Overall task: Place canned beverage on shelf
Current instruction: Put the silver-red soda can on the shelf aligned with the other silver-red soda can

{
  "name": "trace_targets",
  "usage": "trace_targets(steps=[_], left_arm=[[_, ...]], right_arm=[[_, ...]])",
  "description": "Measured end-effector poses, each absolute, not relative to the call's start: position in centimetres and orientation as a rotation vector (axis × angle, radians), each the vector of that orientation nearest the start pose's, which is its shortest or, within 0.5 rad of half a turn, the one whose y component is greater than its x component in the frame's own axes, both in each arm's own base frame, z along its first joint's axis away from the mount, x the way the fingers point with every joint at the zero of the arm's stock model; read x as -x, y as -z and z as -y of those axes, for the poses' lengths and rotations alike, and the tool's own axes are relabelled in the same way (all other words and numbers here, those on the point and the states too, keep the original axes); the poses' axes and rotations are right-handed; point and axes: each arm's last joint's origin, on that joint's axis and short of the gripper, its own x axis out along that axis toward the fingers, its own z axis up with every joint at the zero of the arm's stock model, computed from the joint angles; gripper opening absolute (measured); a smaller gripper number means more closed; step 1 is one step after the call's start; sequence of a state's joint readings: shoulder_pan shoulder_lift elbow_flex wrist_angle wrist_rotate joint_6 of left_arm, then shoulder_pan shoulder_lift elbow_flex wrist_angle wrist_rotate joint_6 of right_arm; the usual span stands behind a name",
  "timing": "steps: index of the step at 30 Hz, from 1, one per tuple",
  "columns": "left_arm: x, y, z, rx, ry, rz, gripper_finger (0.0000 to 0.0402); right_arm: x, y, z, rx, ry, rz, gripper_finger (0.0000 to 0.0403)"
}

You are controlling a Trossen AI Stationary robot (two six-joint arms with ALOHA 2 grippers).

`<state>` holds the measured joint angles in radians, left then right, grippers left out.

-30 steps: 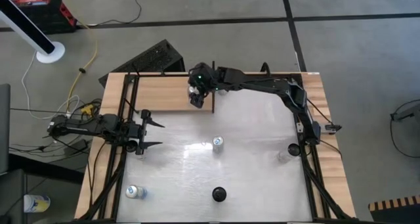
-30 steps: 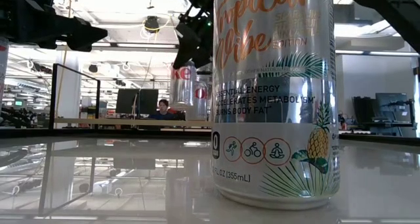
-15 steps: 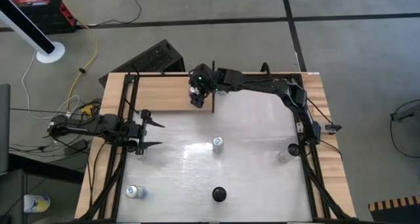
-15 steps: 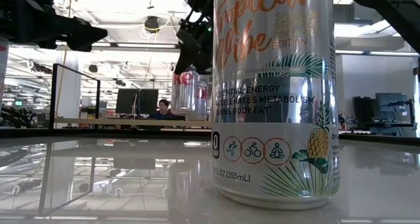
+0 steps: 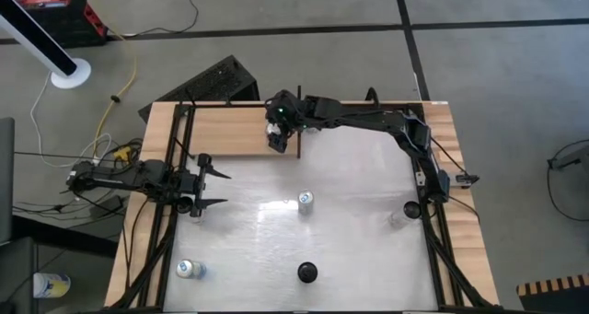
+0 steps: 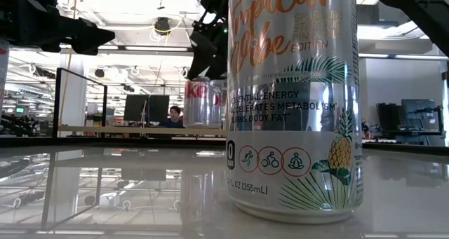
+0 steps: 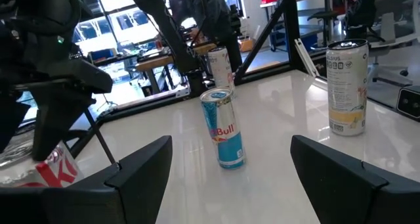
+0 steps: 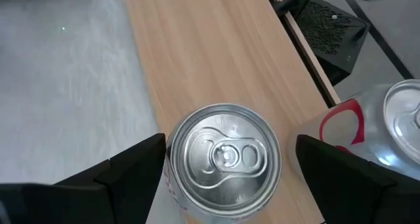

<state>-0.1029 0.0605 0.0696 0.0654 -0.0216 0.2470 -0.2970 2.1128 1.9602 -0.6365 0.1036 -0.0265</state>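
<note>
The silver aluminium beverage can with red lettering [image 8: 224, 158] is standing upright at the right-hand end of the flat light-brown wood-grain shelf [image 5: 230, 130], just beside a second similar can [image 8: 400, 125]. The right end effector [image 5: 275, 136] is straddling it, fingers apart. Judged step: release. Next move calls for a straight lift clear. The left end effector [image 5: 213, 188], also spread, is waiting well clear of the shelf, over the glossy white table [image 5: 359, 231].
</note>
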Motion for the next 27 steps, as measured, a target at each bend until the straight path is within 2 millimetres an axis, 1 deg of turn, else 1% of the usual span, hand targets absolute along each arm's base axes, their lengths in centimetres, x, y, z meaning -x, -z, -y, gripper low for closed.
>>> trace_targets(steps=[6, 8, 13, 15, 17, 20, 22, 25, 27], left_arm=[[-9.7, -18.9, 0.9, -0.242, 0.072, 0.084, 0.0300], [-9.7, -18.9, 0.9, -0.242, 0.072, 0.085, 0.0300], [-9.7, -18.9, 0.9, -0.242, 0.072, 0.085, 0.0300], [-9.7, -18.9, 0.9, -0.242, 0.072, 0.085, 0.0300], [-9.7, -18.9, 0.9, -0.242, 0.072, 0.085, 0.0300], [-9.7, -18.9, 0.9, -0.242, 0.072, 0.085, 0.0300], [-9.7, -18.9, 0.9, -0.242, 0.072, 0.085, 0.0300], [-9.7, -18.9, 0.9, -0.242, 0.072, 0.085, 0.0300], [-9.7, -18.9, 0.9, -0.242, 0.072, 0.084, 0.0300]], right_arm=[[-45.5, -28.4, 14.1, -0.049, 0.367, -0.784, 0.0367], [-45.5, -28.7, 13.8, -0.046, 0.363, -0.777, 0.0367], [-45.9, -31.2, 12.5, -0.030, 0.340, -0.718, 0.0365], [-46.1, -32.1, 11.8, -0.023, 0.327, -0.690, 0.0360], [-46.4, -32.5, 10.7, -0.019, 0.308, -0.668, 0.0347], [-46.9, -32.5, 8.5, -0.012, 0.299, -0.662, 0.0306], [-47.4, -32.1, 7.1, 0.019, 0.328, -0.667, 0.0264], [-47.9, -31.1, 5.8, 0.051, 0.362, -0.695, 0.0177], [-48.4, -30.0, 5.5, 0.063, 0.371, -0.717, 0.0101]])
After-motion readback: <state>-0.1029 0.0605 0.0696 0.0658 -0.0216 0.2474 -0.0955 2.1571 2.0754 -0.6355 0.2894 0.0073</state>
